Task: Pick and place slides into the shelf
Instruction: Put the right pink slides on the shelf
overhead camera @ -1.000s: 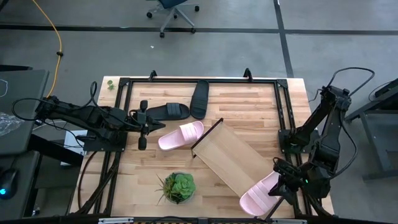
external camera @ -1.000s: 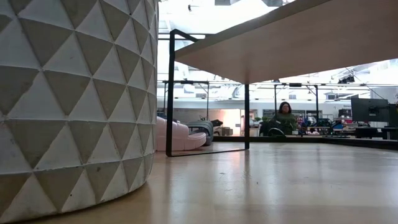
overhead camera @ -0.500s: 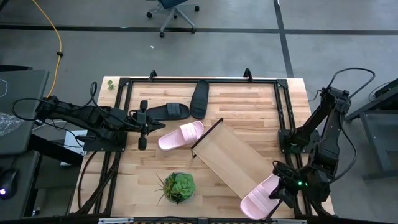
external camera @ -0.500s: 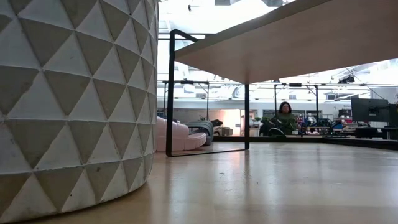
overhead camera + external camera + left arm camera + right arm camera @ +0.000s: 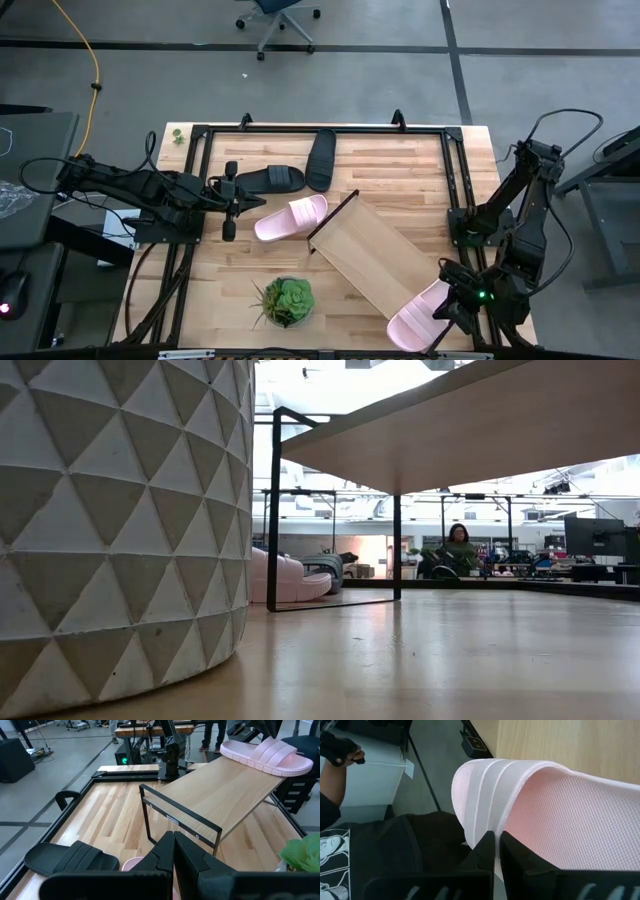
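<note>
One pink slide point(image 5: 420, 311) is already sitting on the shelf point(image 5: 365, 255), at the end nearest the table's front-right corner, and the right end effector point(image 5: 447, 308) is right up against its strap with the fingers pressed together; from the right wrist view the closed tips sit at the strap's ribbed edge, so I can't tell if it's pinching the strap or just nudging it. My guess is the step in hand is settling that slide fully onto the board, since it looks like it hangs over the shelf's end a bit; doing it well probably means a slow push along the board toward its middle, keeping the sole flat so it doesn't tip off the edge. Its long axis runs diagonally, roughly across the shelf's own diagonal, one end aimed at the front edge of the table and the other at the right edge; which end is the toe I can't say. The second pink slide point(image 5: 290, 217) lies on the table just beside the shelf's far end, two black slides point(image 5: 272, 180) near the back-left corner; left end effector point(image 5: 232, 199) waits shut next to them.
</note>
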